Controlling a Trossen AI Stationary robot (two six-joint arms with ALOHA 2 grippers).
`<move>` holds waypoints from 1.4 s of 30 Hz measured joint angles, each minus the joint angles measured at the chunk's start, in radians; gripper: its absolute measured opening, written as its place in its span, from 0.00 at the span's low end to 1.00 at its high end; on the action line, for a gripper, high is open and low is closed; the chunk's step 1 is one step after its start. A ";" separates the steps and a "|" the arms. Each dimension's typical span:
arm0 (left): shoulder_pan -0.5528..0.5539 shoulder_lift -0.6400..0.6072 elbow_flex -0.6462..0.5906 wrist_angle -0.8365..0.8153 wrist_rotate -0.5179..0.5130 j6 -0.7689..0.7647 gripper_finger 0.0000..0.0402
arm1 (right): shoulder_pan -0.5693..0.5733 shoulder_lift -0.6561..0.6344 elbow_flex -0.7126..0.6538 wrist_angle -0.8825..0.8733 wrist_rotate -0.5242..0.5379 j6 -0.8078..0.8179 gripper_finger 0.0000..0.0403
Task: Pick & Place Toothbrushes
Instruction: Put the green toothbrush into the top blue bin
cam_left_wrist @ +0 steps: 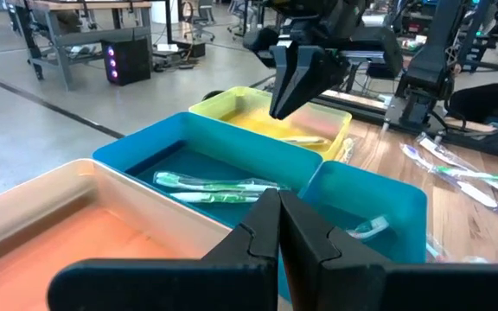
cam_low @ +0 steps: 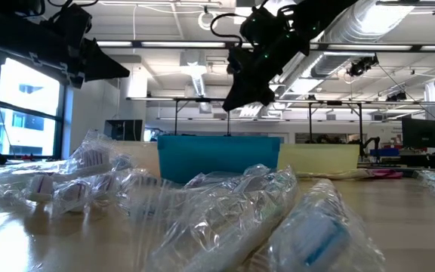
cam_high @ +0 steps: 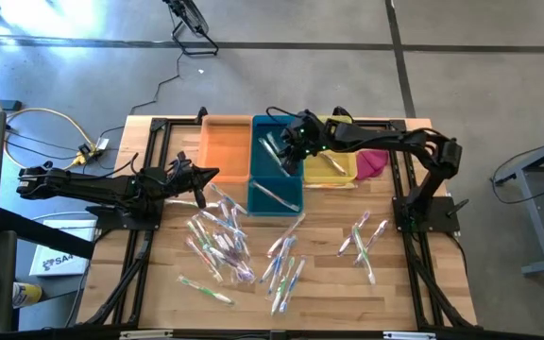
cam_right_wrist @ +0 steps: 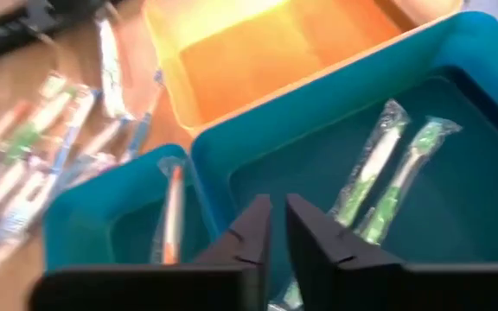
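High view, right claw: the right claw (cam_high: 294, 151) hangs over the large blue bin (cam_high: 274, 142) at upper centre; its fingers look pinched together with nothing between them.
High view, left claw: the left claw (cam_high: 204, 176) waits at centre left, clenched and empty, just left of the orange bin (cam_high: 225, 146).
High view, task things: most toothbrushes (cam_high: 223, 236) lie loose on the table (cam_high: 329, 293) in the lower middle, a smaller cluster (cam_high: 364, 236) to lower right; their long axes mostly run diagonally.
High view, key relation: the loose pile lies below the right claw in the frame, past the small blue bin (cam_high: 277, 195). The left claw looks nearer the main pile; the lower-right cluster sits closer to the right arm's base.
High view, surroundings: a yellow bin (cam_high: 333, 162) and a pink cloth (cam_high: 373, 161) sit right of the blue bins.
Low view: wrapped brushes crowd the foreground; the right claw hangs above the blue bin's wall, clear of it.
Left wrist view: two green-handled brushes (cam_left_wrist: 219, 186) lie lengthwise in the large blue bin; one lies in the yellow bin.
Right wrist view: closed fingers hover above the same bin; one orange-tinted brush (cam_right_wrist: 173, 212) rests in the small bin.
In the way: to my eye, the bin walls must be cleared first.
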 joint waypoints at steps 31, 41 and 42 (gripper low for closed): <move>0.000 0.000 0.000 0.016 0.072 -0.007 0.00 | 0.107 -0.475 -0.508 0.412 0.048 0.071 0.00; 0.000 0.000 0.000 0.016 0.072 -0.007 0.00 | 0.224 -0.706 -0.666 0.314 0.248 0.200 0.00; 0.000 0.000 0.000 0.016 0.072 -0.007 0.00 | 0.237 -0.725 -0.677 0.297 0.273 0.223 0.00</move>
